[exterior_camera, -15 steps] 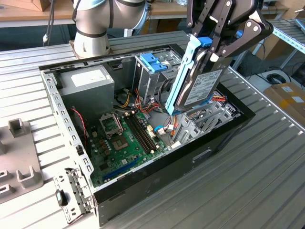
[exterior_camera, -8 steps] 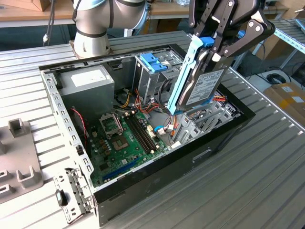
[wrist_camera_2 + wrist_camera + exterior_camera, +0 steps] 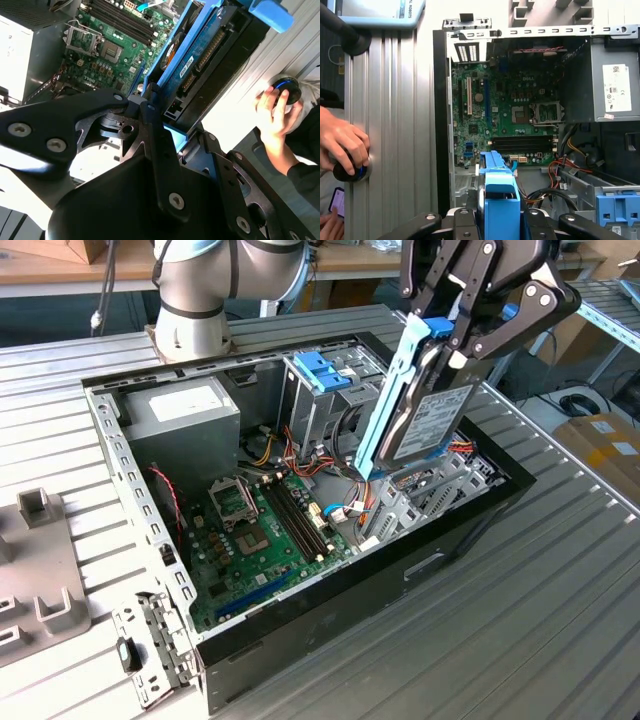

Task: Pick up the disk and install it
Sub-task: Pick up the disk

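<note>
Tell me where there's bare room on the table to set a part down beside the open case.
The slatted table is bare on the exterior view's right of the case. The strip on its left is tighter, hemmed by a grey fixture and a metal bracket. Inside the case, cables and motherboard crowd the floor.

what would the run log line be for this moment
end effector: shut on disk | disk: lifted, standing on edge, tilted | location: over open computer case | installed: not yet

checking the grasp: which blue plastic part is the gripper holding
The long light-blue rail framing the disk, raised over the case; the shorter deeper-blue latch sits on the silver cage inside.
</note>
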Robot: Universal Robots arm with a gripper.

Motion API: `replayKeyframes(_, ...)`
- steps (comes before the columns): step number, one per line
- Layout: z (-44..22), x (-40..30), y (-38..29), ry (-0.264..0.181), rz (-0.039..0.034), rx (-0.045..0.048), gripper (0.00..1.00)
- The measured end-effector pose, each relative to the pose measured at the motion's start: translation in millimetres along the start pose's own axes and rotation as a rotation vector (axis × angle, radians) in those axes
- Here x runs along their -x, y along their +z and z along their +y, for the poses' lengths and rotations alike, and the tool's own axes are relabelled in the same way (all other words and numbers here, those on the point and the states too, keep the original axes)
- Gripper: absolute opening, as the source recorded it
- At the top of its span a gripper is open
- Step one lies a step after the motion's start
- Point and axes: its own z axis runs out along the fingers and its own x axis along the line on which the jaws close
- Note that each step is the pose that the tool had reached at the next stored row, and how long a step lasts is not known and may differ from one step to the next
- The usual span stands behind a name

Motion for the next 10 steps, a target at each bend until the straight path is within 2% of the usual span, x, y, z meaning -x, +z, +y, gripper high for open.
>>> replayKeyframes(10,-4.6,0.1,0.1,0.0,0.0019,0.0,0.37)
